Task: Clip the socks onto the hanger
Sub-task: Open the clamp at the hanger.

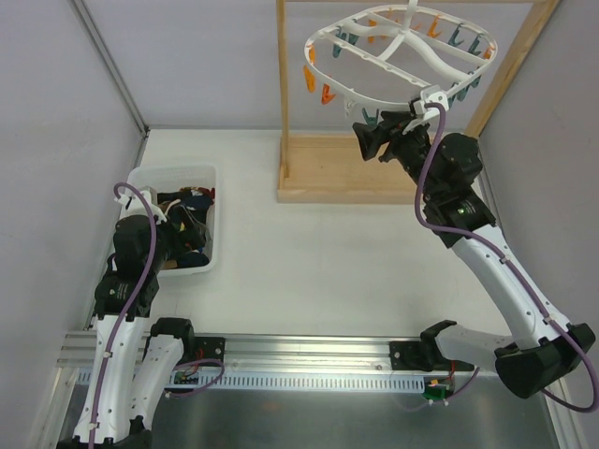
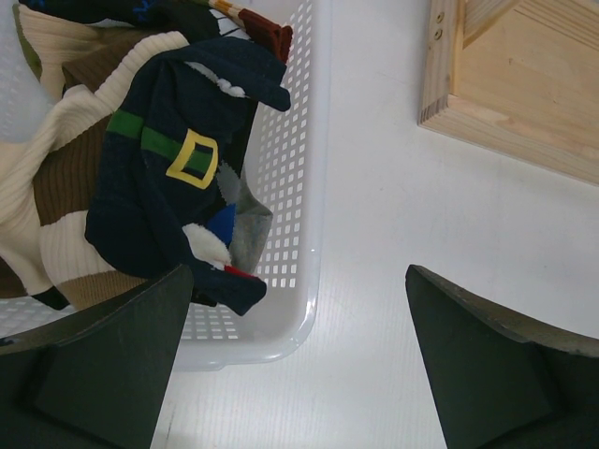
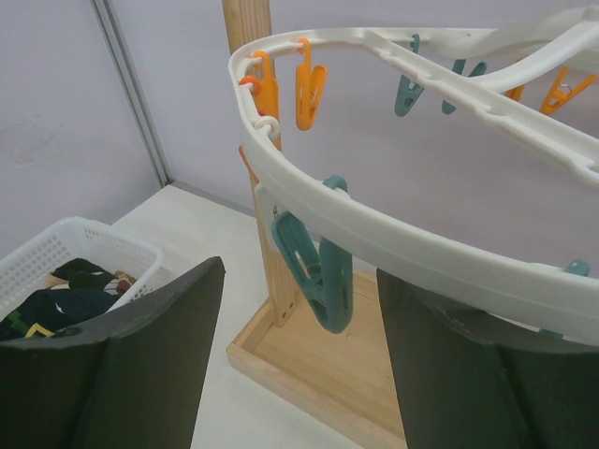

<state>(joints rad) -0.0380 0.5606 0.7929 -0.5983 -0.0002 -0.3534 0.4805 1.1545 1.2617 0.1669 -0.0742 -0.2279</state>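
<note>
The white table (image 1: 309, 271) carries a white mesh basket (image 1: 217, 220) at left and a wooden stand (image 1: 323, 170) toward the back.

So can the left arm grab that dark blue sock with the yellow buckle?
Probably yes. The navy sock lies on top in the white basket with nothing covering it, and the open left end effector hovers just above the basket's rim.

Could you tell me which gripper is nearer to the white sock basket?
Left. The left gripper hovers over the basket corner; the right gripper is across the table, up at the hanger.
</note>
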